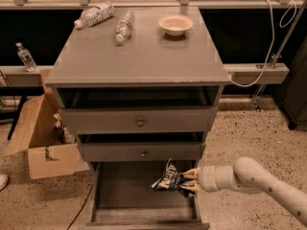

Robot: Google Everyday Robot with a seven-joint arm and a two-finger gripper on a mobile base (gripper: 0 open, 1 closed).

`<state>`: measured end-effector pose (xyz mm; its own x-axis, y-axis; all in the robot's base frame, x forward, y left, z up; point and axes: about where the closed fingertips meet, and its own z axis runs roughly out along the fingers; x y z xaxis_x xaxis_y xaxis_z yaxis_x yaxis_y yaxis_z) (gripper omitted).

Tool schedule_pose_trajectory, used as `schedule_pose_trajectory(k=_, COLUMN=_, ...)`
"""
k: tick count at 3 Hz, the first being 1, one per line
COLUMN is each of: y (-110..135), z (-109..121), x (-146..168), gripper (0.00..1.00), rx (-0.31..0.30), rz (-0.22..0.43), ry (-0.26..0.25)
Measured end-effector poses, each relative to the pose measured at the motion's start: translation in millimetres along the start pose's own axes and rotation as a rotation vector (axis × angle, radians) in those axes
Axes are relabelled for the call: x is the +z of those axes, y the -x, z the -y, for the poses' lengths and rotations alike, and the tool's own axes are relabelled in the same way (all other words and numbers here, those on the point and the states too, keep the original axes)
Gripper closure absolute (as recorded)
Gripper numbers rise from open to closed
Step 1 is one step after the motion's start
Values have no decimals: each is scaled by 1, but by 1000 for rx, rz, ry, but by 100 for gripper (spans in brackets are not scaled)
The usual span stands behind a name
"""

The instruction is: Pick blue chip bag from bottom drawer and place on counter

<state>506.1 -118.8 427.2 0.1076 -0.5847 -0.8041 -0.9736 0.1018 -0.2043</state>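
You are at the lift stage, roughly a third of the way through by my reading. The blue chip bag [168, 180] is not out yet: it hangs from your claw, being lifted out of the open bottom drawer [120, 190], toward the right side and just under the front of the middle drawer. I judge that the reach into the drawer and the grip are done. The lift is under way; the carry up and the release are left.

Your claw [188, 180] comes in from the right at the end of the pale arm [249, 178], raised over the right side of the drawer. Its 2 fingers [192, 172] stand narrow, one above and one below, pinching the right edge of the bag between them. The bag has come clear of the drawer floor.

The desk [144, 56] above carries 2 clear bottles [93, 14] lying down at the back left and a bowl [175, 25] at the back right. Its front half is bare, so aim there once you have cleared the 2 upper drawer fronts.
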Motion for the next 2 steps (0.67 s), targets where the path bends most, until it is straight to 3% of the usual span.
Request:
schedule_pose_trajectory(k=1, y=50, z=6, x=-68, gripper=100, rx=-99, rz=38, ry=-44)
schedule_pose_trajectory(k=2, y=58, z=4, x=-81, gripper=100, rx=-114, rz=43, ry=-47)
